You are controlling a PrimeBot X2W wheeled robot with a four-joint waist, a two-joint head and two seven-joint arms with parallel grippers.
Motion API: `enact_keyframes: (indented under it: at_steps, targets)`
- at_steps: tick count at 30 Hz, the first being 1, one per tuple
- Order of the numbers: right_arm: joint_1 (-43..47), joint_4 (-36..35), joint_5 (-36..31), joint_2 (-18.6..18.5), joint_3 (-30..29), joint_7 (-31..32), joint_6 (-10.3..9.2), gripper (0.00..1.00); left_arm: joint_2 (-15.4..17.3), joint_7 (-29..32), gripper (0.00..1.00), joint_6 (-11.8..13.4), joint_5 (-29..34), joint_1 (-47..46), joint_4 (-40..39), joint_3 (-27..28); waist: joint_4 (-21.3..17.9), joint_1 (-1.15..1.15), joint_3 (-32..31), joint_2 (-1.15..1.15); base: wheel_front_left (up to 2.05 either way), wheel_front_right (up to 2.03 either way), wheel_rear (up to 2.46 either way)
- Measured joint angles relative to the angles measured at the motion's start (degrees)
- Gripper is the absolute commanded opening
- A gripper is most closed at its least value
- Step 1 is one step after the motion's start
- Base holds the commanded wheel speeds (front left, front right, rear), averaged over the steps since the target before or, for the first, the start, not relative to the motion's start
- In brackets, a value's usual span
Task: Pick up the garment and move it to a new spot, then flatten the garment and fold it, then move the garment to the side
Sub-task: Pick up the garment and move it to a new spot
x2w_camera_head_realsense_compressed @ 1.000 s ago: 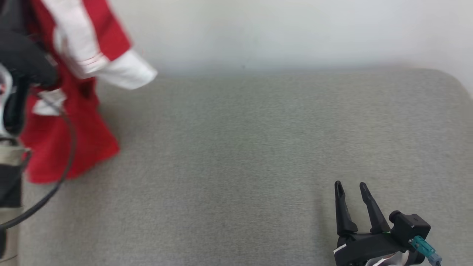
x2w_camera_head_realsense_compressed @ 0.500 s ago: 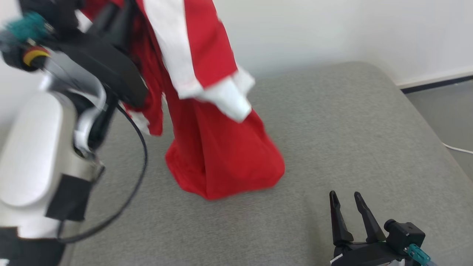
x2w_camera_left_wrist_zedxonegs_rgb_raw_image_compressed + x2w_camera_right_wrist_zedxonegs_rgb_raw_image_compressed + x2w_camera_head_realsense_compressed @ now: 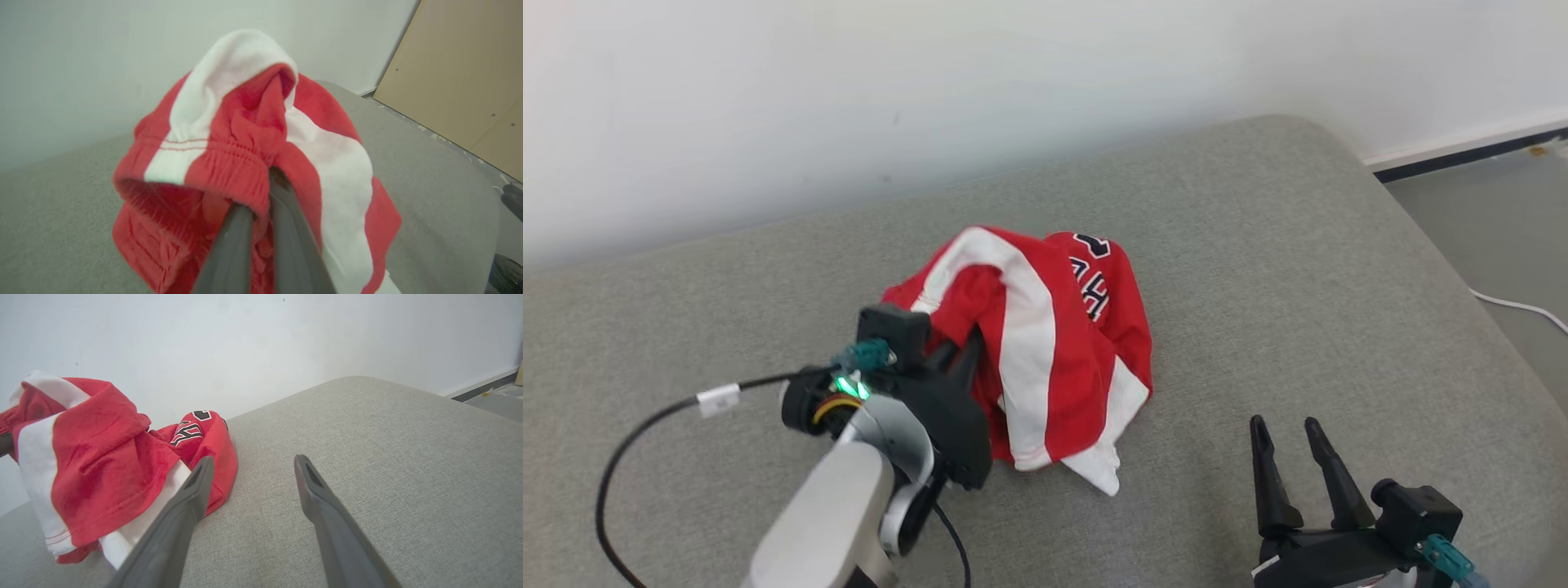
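Garment, red with white stripes, lay centre-frame on grey fabric cushion; black-white lettering illegible. Left gripper clenched its waistband; right gripper spread, empty.

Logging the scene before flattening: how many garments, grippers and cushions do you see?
garment: 1
grippers: 2, the left gripper shut on the garment, the right gripper open
cushion: 1
Total: 4

The garment is red with broad white stripes and dark, white-edged lettering (too crumpled to read); the cushion is plain grey weave, the wall white.
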Motion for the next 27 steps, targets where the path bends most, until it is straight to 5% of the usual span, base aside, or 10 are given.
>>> enact_keyframes:
  at_steps: [1, 2, 3, 13, 27]
  targets:
    - [0.00, 0.11, -0.07, -0.03, -0.16, 0.00, 0.00, 1.00, -0.52, -0.45, 0.07, 0.13, -0.20, 0.38, 1.02, -0.24, 0.34, 0.00, 0.00, 0.00, 0.00, 0.00, 0.00]
    - [0.01, 0.18, -0.10, -0.04, -0.20, -0.01, 0.00, 1.00, -0.99, -1.04, 0.34, 0.33, -0.24, 0.76, 1.90, -0.48, 0.71, 0.00, 0.00, 0.00, 0.00, 0.00, 0.00]
    - [0.02, 0.19, -0.27, -0.04, -0.41, 0.00, 0.00, 1.00, -1.47, -1.59, 1.00, 0.35, -0.60, 1.18, 2.47, -0.68, 1.10, 0.00, -0.01, 0.00, 0.00, 0.00, 0.00]
    - [0.71, 0.07, -1.44, -0.01, -3.56, -0.01, 0.00, 1.00, -2.50, -5.94, 1.00, 1.31, -1.54, 4.24, 0.66, -1.71, 5.64, 0.00, -0.69, 0.00, 0.00, 0.00, 0.00]
    - [2.87, -0.07, -3.22, -0.03, -7.15, 0.00, 0.00, 1.00, 3.20, -15.72, 1.00, 7.64, -0.18, 19.67, -13.29, 1.01, 14.91, 0.00, -3.39, 0.00, 0.00, 0.00, 0.00]
